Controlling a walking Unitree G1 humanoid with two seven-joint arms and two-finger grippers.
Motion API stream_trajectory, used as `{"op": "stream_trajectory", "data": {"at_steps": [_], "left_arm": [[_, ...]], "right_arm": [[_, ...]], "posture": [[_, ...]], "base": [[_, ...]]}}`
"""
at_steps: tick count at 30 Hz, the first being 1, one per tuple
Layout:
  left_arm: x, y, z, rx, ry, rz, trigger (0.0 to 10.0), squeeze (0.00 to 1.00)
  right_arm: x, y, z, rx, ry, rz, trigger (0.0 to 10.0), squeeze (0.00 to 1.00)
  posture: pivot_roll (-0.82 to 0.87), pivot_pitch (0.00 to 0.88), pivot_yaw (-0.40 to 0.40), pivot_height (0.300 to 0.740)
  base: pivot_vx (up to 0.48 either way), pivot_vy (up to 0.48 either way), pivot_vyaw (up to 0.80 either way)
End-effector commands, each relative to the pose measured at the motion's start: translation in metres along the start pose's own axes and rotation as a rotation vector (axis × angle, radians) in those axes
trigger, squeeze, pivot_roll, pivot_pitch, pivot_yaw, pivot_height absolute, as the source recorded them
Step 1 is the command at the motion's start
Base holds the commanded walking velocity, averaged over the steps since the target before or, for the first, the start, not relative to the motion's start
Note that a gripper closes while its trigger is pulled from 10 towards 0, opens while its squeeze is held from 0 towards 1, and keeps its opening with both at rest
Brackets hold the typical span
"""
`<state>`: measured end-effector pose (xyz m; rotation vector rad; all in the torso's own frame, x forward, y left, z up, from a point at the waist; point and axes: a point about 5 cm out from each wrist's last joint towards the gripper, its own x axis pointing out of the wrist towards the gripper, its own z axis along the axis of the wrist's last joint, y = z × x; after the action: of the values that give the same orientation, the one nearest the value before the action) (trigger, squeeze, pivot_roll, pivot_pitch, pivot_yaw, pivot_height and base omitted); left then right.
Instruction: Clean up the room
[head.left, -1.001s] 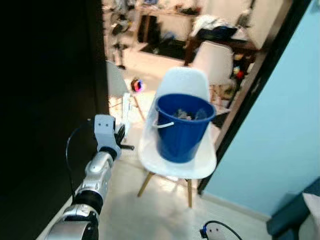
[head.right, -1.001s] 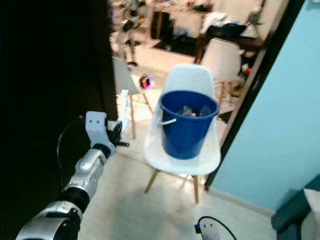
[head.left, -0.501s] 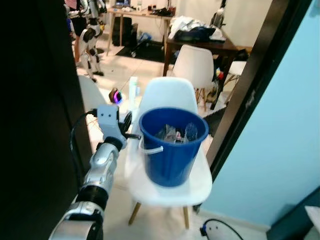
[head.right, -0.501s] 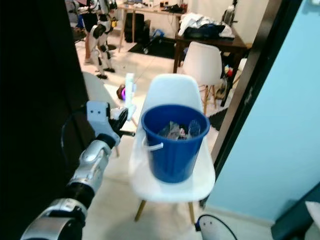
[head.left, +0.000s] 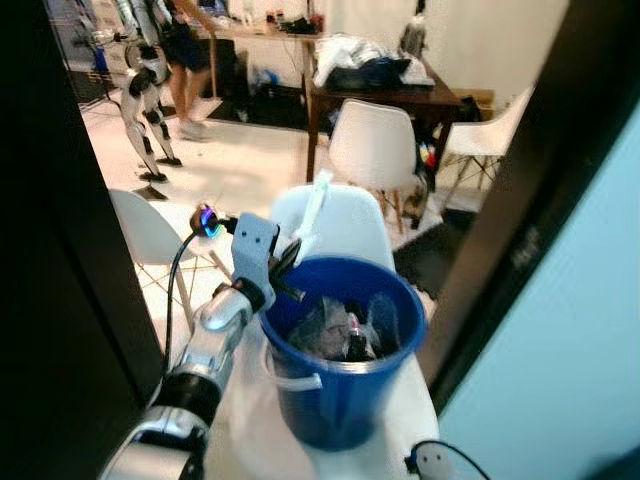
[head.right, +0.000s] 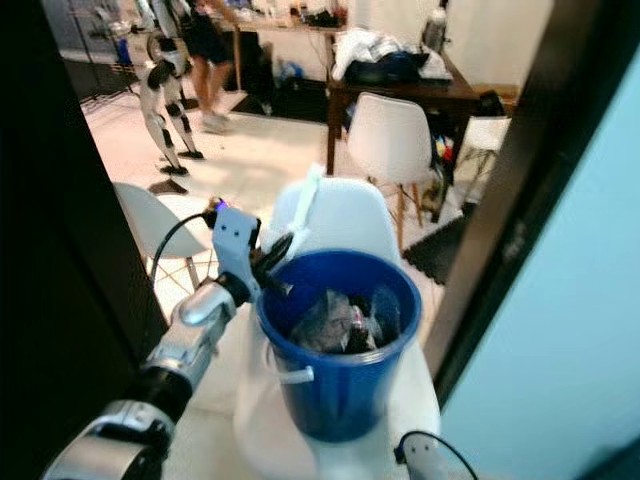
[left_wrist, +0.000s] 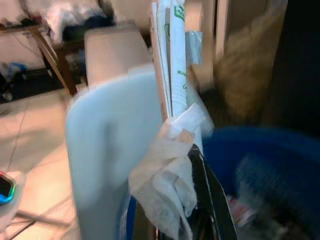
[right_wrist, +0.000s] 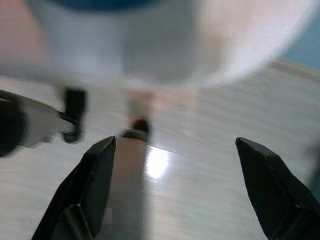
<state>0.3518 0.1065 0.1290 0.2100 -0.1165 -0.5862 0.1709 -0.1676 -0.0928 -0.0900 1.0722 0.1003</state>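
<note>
A blue bucket (head.left: 345, 400) holding several pieces of trash stands on a white chair (head.left: 350, 225). My left gripper (head.left: 288, 262) is at the bucket's far-left rim, shut on a crumpled white paper wrapper (left_wrist: 167, 170) with a long flat paper packet (head.left: 312, 205) sticking up out of it. In the left wrist view the wrapper hangs between the fingers above the bucket's edge (left_wrist: 260, 145). My right gripper (right_wrist: 175, 195) is open, low over the pale floor beside a chair leg (right_wrist: 131, 165).
A dark door frame (head.left: 520, 230) runs down the right, with a light blue wall (head.left: 570, 380) beyond it. A dark panel (head.left: 50, 300) fills the left. Behind stand another white chair (head.left: 368, 150), a wooden table (head.left: 390, 90), a person (head.left: 185, 50) and another robot (head.left: 140, 90). A cable (head.left: 440, 462) lies below.
The camera has moved closer and the bucket now sits nearer and lower. My left gripper has carried the wrapper from beside the chair up to the bucket's rim.
</note>
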Motion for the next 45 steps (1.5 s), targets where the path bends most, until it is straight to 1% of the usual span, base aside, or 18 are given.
{"op": "stream_trajectory", "data": {"at_steps": [1, 4, 7, 11, 15, 18, 20, 25, 29, 33, 35, 36, 37, 38, 39, 42, 43, 45], "left_arm": [[0.004, -0.016, -0.004, 0.034, 0.039, -0.086, 10.0, 0.00], [0.001, -0.020, -0.018, 0.137, 0.142, -0.128, 10.0, 0.00], [-0.001, -0.023, -0.023, 0.191, 0.180, -0.144, 10.0, 0.00], [-0.002, -0.026, -0.024, 0.223, 0.186, -0.167, 10.0, 0.00], [-0.001, -0.040, -0.022, 0.245, 0.162, -0.249, 10.0, 0.00], [-0.002, -0.045, -0.025, 0.324, 0.188, -0.314, 10.0, 0.00], [-0.003, -0.045, -0.029, 0.395, 0.226, -0.343, 10.0, 0.00], [-0.002, -0.040, -0.031, 0.422, 0.251, -0.315, 10.0, 0.00], [-0.002, -0.027, -0.035, 0.486, 0.312, -0.233, 10.0, 0.00], [-0.005, -0.004, -0.039, 0.525, 0.391, -0.079, 10.0, 0.00], [-0.005, -0.004, -0.039, 0.525, 0.391, -0.079, 10.0, 0.00], [-0.008, 0.005, -0.040, 0.531, 0.422, -0.033, 10.0, 0.00], [-0.013, 0.016, -0.042, 0.590, 0.478, -0.006, 10.0, 0.00], [-0.019, 0.028, -0.042, 0.643, 0.521, 0.004, 10.0, 0.00], [-0.019, 0.028, -0.042, 0.643, 0.521, 0.004, 10.0, 0.00], [-0.028, 0.048, -0.032, 0.729, 0.560, -0.012, 10.0, 0.00], [-0.028, 0.048, -0.032, 0.729, 0.560, -0.012, 10.0, 0.00], [-0.038, 0.059, -0.025, 0.738, 0.584, -0.042, 10.0, 0.00]], "right_arm": [[-0.002, -0.008, -0.015, 0.002, 0.052, -0.021, 10.0, 0.00], [-0.002, -0.008, -0.015, 0.007, 0.050, -0.025, 10.0, 0.00], [-0.002, -0.008, -0.016, 0.011, 0.049, -0.030, 10.0, 0.00], [-0.002, -0.008, -0.016, 0.010, 0.049, -0.032, 10.0, 0.00], [-0.003, -0.009, -0.017, -0.012, 0.070, -0.033, 10.0, 0.00], [-0.003, -0.010, -0.017, -0.010, 0.072, -0.035, 10.0, 0.00], [-0.003, -0.010, -0.016, -0.007, 0.067, -0.041, 10.0, 0.00], [-0.003, -0.010, -0.016, 0.004, 0.065, -0.044, 10.0, 0.00], [-0.003, -0.009, -0.016, 0.004, 0.062, -0.046, 10.0, 0.00], [-0.002, -0.009, -0.016, 0.005, 0.058, -0.040, 10.0, 0.00], [-0.002, -0.009, -0.016, 0.005, 0.058, -0.040, 10.0, 0.00], [-0.002, -0.009, -0.016, 0.005, 0.058, -0.040, 10.0, 0.00], [-0.002, -0.009, -0.016, 0.002, 0.059, -0.041, 10.0, 0.00], [-0.002, -0.009, -0.016, 0.000, 0.060, -0.042, 10.0, 0.00], [-0.002, -0.009, -0.016, 0.000, 0.060, -0.042, 10.0, 0.00], [-0.003, -0.009, -0.017, -0.007, 0.062, -0.044, 10.0, 0.00], [-0.003, -0.009, -0.017, -0.007, 0.062, -0.044, 10.0, 0.00], [-0.003, -0.009, -0.017, -0.013, 0.064, -0.044, 10.0, 0.00]], "posture": [[-0.03, 0.000, -0.044, 0.740], [-0.03, 0.000, -0.039, 0.740], [-0.03, 0.000, -0.039, 0.740], [-0.03, 0.000, -0.040, 0.740], [-0.04, 0.000, -0.042, 0.740], [-0.04, 0.000, -0.039, 0.740], [-0.04, 0.000, -0.036, 0.740], [-0.04, 0.000, -0.031, 0.740], [-0.04, 0.000, -0.024, 0.740], [-0.04, 0.000, -0.024, 0.740], [-0.04, 0.000, -0.024, 0.740], [-0.04, 0.000, -0.027, 0.740], [-0.04, 0.000, -0.028, 0.740], [-0.04, 0.000, -0.031, 0.740], [-0.04, 0.000, -0.031, 0.740], [-0.04, 0.000, -0.034, 0.740], [-0.04, 0.000, -0.034, 0.740], [-0.03, 0.000, -0.039, 0.740]], "base": [[0.000, 0.000, -0.76], [0.000, 0.000, -0.50], [0.000, 0.000, 0.00], [0.000, 0.000, 0.00], [0.000, 0.000, -0.59], [0.000, 0.000, -0.78], [0.000, 0.000, -0.78], [0.000, 0.000, -0.78], [0.000, 0.000, 0.00], [0.000, 0.000, 0.00], [0.000, 0.000, 0.00], [0.000, 0.000, 0.00], [0.000, 0.000, 0.00], [0.000, 0.000, 0.00], [0.000, 0.000, 0.00], [0.000, 0.000, 0.00], [0.000, 0.000, 0.00], [0.000, 0.000, 0.00]]}}
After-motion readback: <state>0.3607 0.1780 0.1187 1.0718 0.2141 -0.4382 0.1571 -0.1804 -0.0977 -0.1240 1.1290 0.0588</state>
